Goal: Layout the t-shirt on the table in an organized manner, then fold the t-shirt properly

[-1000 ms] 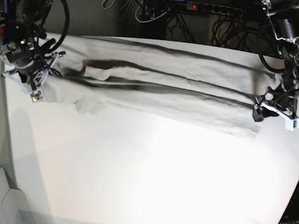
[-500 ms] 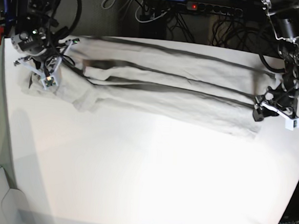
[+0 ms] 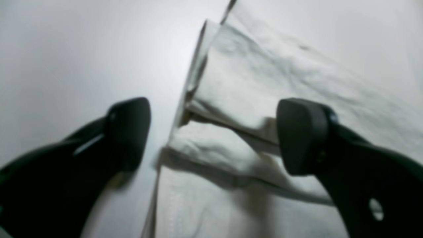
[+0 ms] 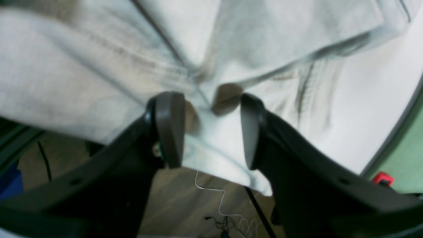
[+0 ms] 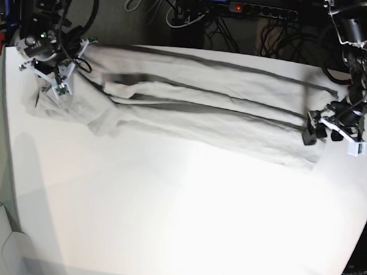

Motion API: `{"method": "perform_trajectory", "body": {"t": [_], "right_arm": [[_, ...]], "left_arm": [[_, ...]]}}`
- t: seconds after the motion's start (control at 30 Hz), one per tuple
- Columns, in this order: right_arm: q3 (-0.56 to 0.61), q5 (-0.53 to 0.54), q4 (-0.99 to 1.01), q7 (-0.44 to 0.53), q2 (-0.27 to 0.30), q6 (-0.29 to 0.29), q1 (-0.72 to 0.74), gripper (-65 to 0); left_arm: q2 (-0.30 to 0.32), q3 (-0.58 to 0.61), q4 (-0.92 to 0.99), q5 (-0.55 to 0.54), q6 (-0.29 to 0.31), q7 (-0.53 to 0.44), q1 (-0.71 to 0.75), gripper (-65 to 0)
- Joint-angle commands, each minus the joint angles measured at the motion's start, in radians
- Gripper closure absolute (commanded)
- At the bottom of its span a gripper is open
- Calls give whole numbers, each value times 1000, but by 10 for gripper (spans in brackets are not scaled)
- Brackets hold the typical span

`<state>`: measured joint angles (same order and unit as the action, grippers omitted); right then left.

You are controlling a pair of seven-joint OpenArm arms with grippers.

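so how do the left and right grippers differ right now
The left gripper has its jaws spread wide, the t-shirt edge lying loose between them; the right gripper stands narrower, with cloth bunched between its pads. Left hangs over the table, right too, near its edge. Both are black.

The t-shirt (image 5: 198, 107) is soft, matt, wrinkled pale cloth with darker stitched seams, lying on the table (image 5: 178, 219), smooth, white and glossy with glare.
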<state>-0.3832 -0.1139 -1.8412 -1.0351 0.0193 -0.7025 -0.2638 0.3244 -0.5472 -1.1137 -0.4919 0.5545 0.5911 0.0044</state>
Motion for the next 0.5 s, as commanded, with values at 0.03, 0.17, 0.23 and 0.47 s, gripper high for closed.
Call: {"method": "perform_trajectory", "body": {"t": [0.03,0.17,0.23,0.47], "right_arm": [[0,7,-19,8,9,4,4,-287],[2,7,-19,8,9,4,5,-288],[2,7,-15,8,9,4,5,-288],[3,9,-15,9,5,4,7,-288]], "left_arm": [[5,3,2,28,-6,59,7,-650],[3,2,5,25,-3,57,22,-650],[2,0,5,23,-3,57,27,-644],[-32,3,13,28,-3,57,33,-592]]}}
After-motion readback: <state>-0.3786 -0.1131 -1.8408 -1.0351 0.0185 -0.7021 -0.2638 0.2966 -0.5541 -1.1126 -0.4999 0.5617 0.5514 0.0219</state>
